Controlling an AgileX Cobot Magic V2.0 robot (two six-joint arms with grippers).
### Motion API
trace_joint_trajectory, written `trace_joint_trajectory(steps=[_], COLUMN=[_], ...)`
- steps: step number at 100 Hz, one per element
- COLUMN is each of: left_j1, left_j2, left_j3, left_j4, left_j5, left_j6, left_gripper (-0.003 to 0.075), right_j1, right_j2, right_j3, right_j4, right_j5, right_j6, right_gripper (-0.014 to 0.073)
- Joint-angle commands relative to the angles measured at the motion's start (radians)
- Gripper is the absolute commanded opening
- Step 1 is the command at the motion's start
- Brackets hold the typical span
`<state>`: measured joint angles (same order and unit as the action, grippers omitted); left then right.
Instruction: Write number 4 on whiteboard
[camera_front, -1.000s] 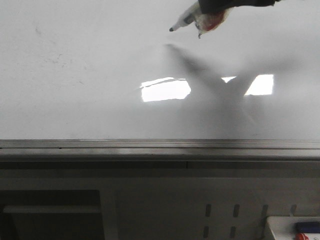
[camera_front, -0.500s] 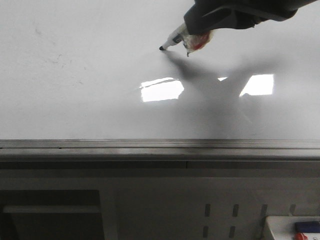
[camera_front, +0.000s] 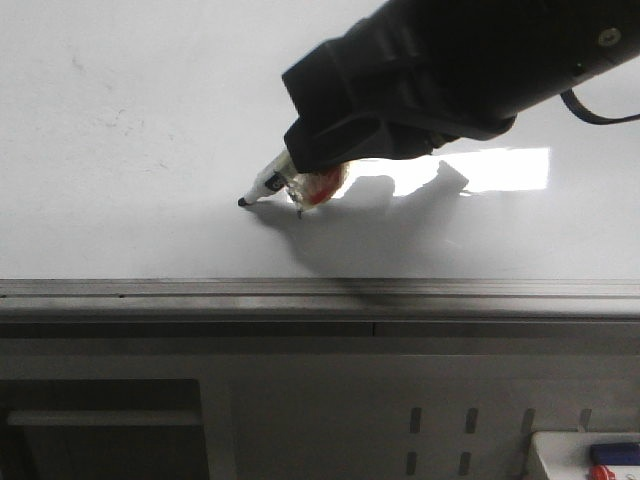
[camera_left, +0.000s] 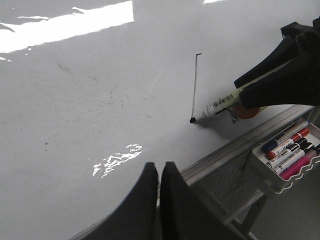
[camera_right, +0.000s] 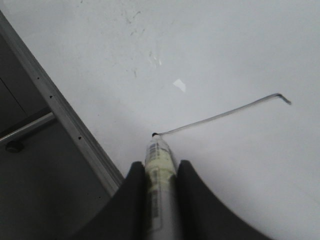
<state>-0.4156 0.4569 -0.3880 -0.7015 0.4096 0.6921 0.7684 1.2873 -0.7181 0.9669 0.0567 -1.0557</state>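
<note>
The whiteboard (camera_front: 130, 90) fills the front view, glossy white. My right gripper (camera_front: 298, 165) is shut on a white marker (camera_front: 266, 186) whose dark tip touches the board near its front frame. Of the number 4, one long thin dark stroke (camera_left: 195, 85) shows, ending at the marker (camera_left: 219, 104) tip; the front view does not show it. In the right wrist view the stroke (camera_right: 220, 116) runs from the marker (camera_right: 159, 159) tip to a small hook, and the right gripper (camera_right: 161, 167) clamps the barrel. My left gripper (camera_left: 159, 169) is shut on nothing, above the whiteboard (camera_left: 75, 130) near its edge.
A grey metal frame (camera_front: 320, 292) borders the board's front edge. A white tray (camera_left: 265, 182) with several coloured markers hangs beyond the frame at the right, its corner (camera_front: 548, 452) just visible in front. Faint smudges (camera_front: 118, 120) and a bright reflection (camera_front: 505, 168) mark the board.
My right gripper has carried the marker from the far part of the board down towards the front frame and to the left, the tip on the surface.
</note>
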Motion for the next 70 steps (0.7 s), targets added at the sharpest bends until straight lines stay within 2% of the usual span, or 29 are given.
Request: trace_joint_trajectory(steps=[1,28,70], left_j1=[0.003,0.003,0.003], left_j2=[0.004,0.004,0.004], left_j3=[-0.028,-0.028,-0.028], left_j4=[-0.037,-0.037,-0.037], left_j5=[-0.051,-0.051,-0.056], left_j6=[-0.009,-0.009,-0.009], left_gripper=[-0.002,-0.002,-0.002], right_j1=[-0.009,-0.052,-0.275], right_j2=[0.0,-0.058,-0.24], right_j3=[-0.02,-0.011,0.13], right_j4=[0.004,0.004,0.006], right_j5=[-0.097,-0.097,-0.065], right_j6=[-0.001,-0.001,-0.001], right_gripper=[-0.0064,-0.0061,-0.0061])
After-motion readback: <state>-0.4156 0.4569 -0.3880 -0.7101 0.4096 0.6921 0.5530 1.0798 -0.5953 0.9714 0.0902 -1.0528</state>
